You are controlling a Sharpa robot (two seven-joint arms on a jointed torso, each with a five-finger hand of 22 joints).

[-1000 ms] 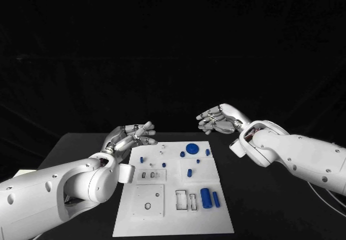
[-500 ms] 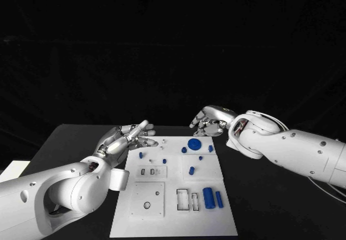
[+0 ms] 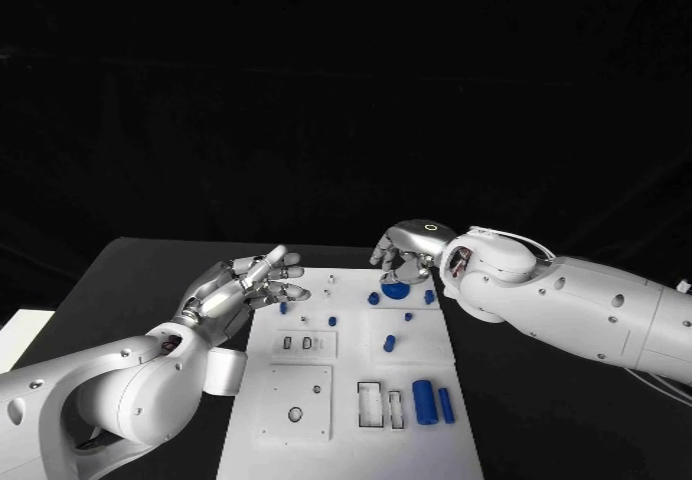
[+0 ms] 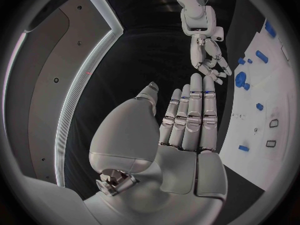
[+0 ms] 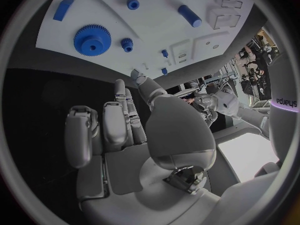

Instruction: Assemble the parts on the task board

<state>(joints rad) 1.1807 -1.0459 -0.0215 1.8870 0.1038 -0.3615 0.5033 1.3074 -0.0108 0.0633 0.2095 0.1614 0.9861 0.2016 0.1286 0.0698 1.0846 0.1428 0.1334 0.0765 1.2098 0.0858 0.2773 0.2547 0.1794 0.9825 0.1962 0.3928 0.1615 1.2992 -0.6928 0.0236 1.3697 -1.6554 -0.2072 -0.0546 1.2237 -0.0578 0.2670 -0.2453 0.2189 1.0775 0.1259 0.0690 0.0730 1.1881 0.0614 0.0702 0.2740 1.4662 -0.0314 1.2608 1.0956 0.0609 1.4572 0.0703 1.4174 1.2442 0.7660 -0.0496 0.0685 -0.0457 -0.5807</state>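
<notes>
Barely begun: blue plastic parts, including the toothed blue gear (image 3: 394,290) at 12 o'clock, lie loose on the white rectangular task board (image 3: 346,445). The left robot hand (image 3: 248,285) and right robot hand (image 3: 404,254) are both released, grasping nothing.

Head cam sits high, looks down and fwd over the flat white rectangular task board (image 3: 353,400) on the black table (image 3: 144,270), far enough back to take in both arms. Left wrist cam sits close behind the silver many-fingered left hand (image 4: 187,120), facing along its fingers twd the silver many-fingered right hand (image 4: 209,60) w/ the board at the side. Right wrist cam sits close behind its own hand, facing the board's far end; all three share the board, incl. the blue toothed gear wheel (image 5: 92,39) there.
</notes>
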